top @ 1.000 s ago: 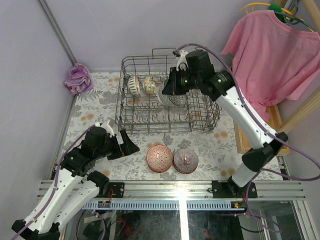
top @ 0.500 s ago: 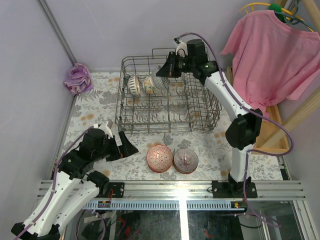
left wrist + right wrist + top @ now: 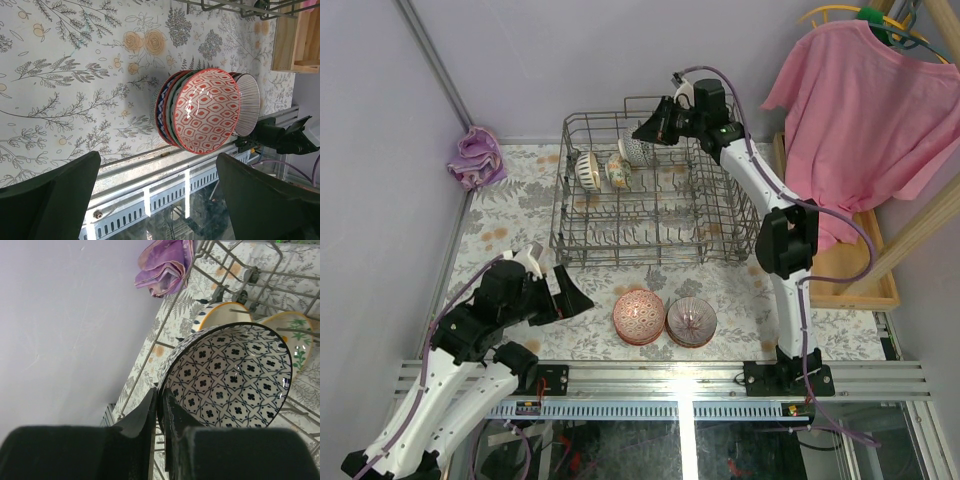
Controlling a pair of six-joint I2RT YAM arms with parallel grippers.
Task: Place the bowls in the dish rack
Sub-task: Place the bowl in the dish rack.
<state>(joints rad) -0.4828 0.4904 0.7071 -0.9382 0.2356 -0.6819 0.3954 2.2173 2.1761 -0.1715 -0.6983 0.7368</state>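
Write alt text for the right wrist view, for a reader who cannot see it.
The right gripper pinches the rim of a patterned bowl, white with a dark lattice design, its inside facing the camera. Behind it a yellow-rimmed bowl and a green-leafed bowl stand in the dish rack, and a purple cloth lies beyond on the floral tabletop.

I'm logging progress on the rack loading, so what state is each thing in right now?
right pincer, shut on the rim of the blue-patterned bowl.
left pincer, open, empty.
blue-patterned bowl, held on edge over the dish rack.
two racked bowls, standing on edge in the rack.
bowl stacks, right way up, not yet loaded.
dish rack, upright, mostly unfilled.
purple cloth, crumpled.
pink shirt, hanging.
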